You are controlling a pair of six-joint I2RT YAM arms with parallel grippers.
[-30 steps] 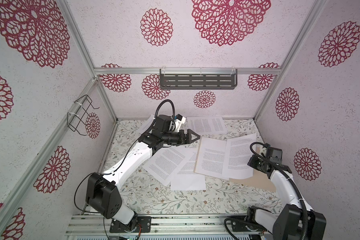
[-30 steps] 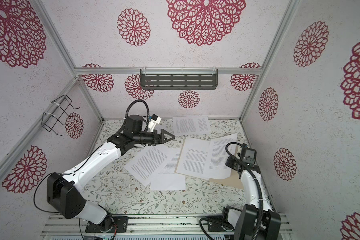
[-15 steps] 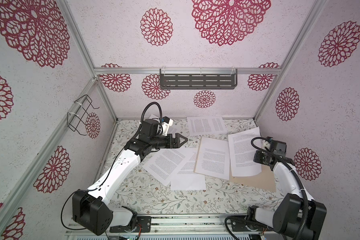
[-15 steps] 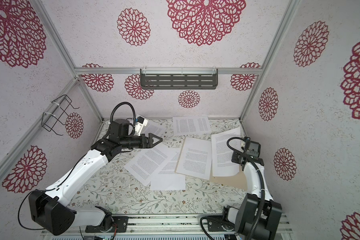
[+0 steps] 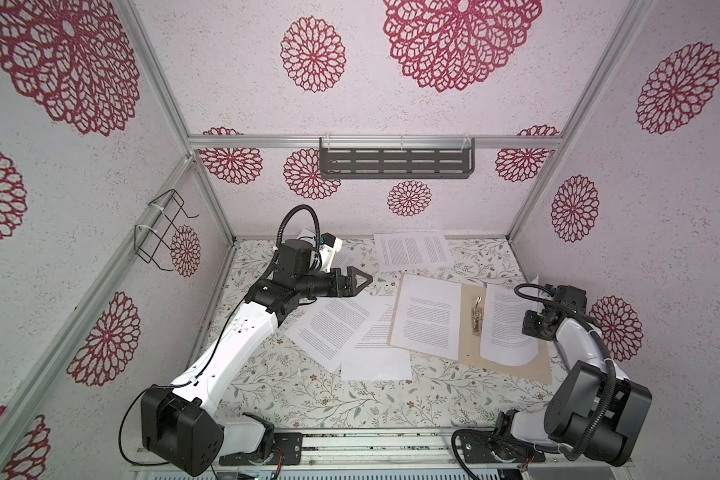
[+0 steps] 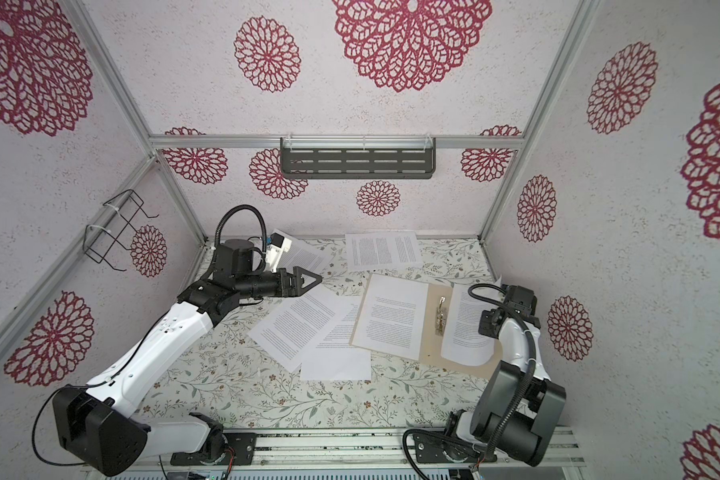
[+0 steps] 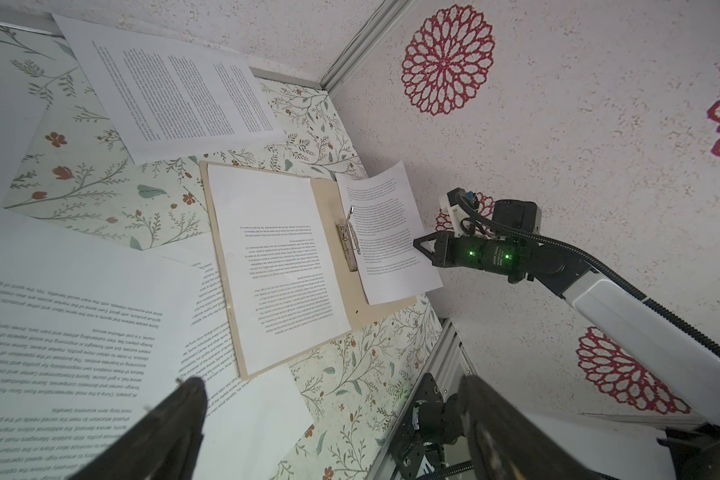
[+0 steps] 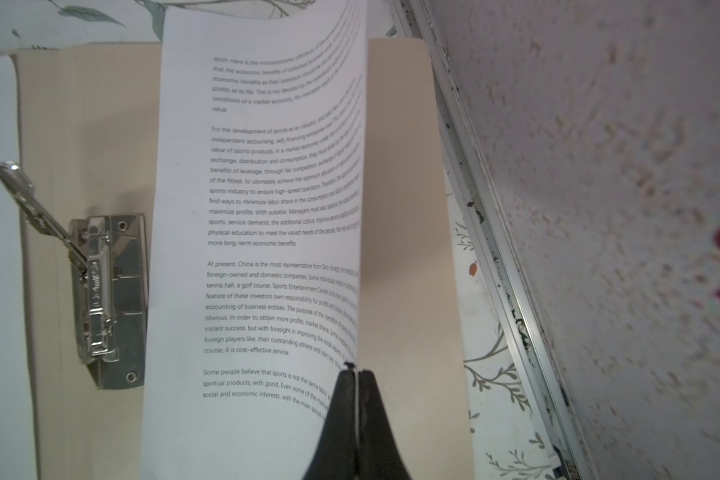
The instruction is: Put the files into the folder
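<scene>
Right jaws pinch sheet (image 8: 258, 208) reading "At present, China"; left jaws gape empty.

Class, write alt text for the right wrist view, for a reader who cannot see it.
The right gripper, jaws shut, pinches the edge of a white printed paper sheet curling over the open tan card folder. A silver metal fastener clip sits on the folder beside the sheet, its lever raised.
</scene>
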